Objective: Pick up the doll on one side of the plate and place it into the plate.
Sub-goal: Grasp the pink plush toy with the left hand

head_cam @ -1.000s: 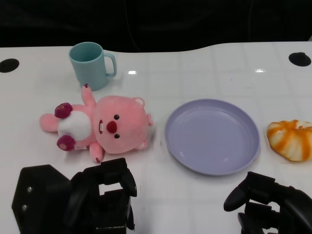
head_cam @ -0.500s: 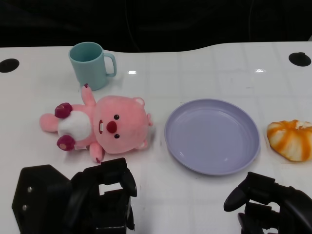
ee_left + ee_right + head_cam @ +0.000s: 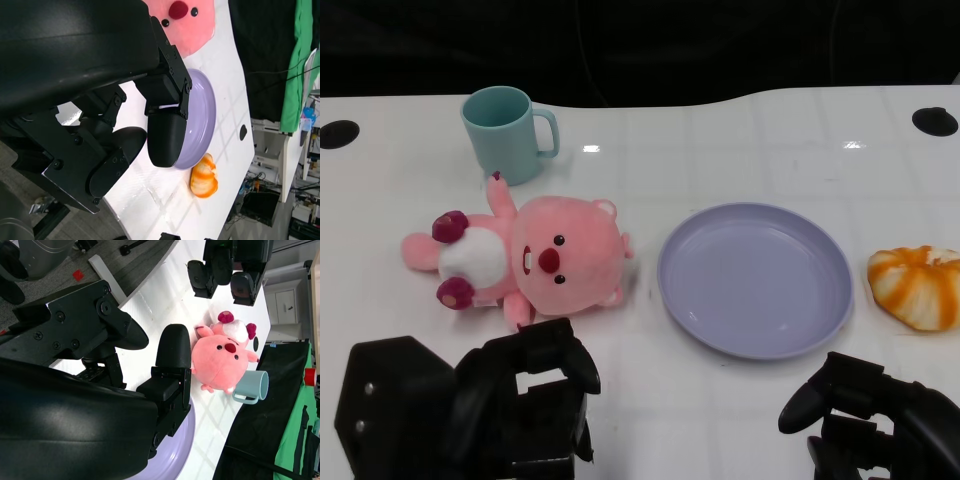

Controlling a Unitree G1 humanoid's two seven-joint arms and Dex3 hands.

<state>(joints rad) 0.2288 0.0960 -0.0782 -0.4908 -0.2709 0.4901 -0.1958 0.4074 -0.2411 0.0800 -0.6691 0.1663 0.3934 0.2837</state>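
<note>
The task is judged to be at its opening step, the reach toward the doll (image 3: 525, 258), which is seen lying on its back on the white table (image 3: 740, 140), to the left of the lilac plate (image 3: 755, 278) and apart from its rim. A teal mug (image 3: 507, 133) is set just behind the doll, and an orange-and-white striped toy (image 3: 916, 286) is found on the far side of the plate. The left hand (image 3: 520, 405) is held low at the near edge, just short of the doll, its fingers all but closed and nothing gripped. The right hand (image 3: 875, 415) is likewise kept empty, but with fingers slightly spread, near the plate's front rim. For the next move, the left hand would need to be carried forward over the doll's body and closed around it, clear of the mug.
</note>
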